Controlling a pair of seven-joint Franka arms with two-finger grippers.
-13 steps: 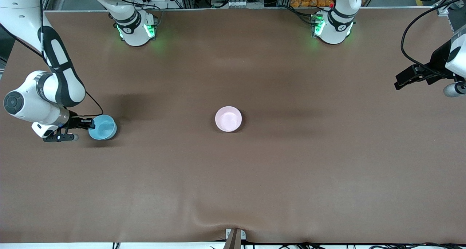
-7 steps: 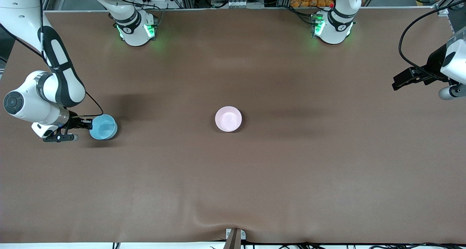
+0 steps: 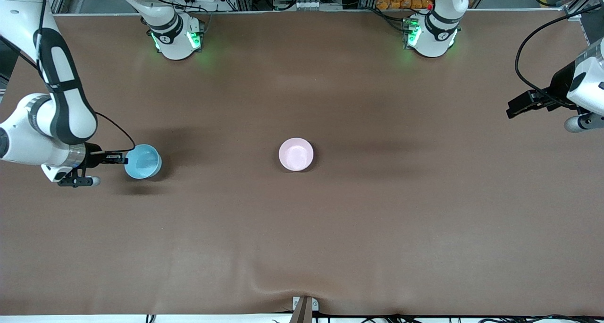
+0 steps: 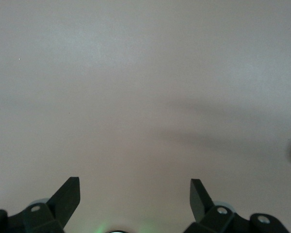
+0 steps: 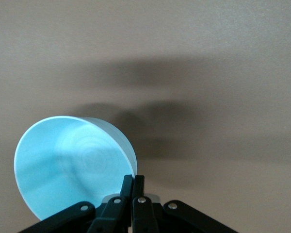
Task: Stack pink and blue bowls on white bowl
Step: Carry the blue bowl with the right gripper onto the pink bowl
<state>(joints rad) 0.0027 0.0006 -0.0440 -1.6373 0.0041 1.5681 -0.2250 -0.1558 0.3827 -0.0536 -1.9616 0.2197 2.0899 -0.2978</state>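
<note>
pinching rim of blue bowl (image 3: 143,161), right gripper (image 3: 123,159) pressed together on thin wall at right arm's end of tabletop (image 3: 377,219); bowl tilted, appears lifted.
- risk: edge-only grip, bowl may pivot/slip during transfer.
- pink bowl (image 3: 296,154) at tabletop centre, well apart; white bowl not visible, likely under pink, cannot confirm.
- risk: tilted release may catch rim and shove stack.
- left gripper (image 4: 136,194) spread, empty, waiting over left arm's end.
</note>
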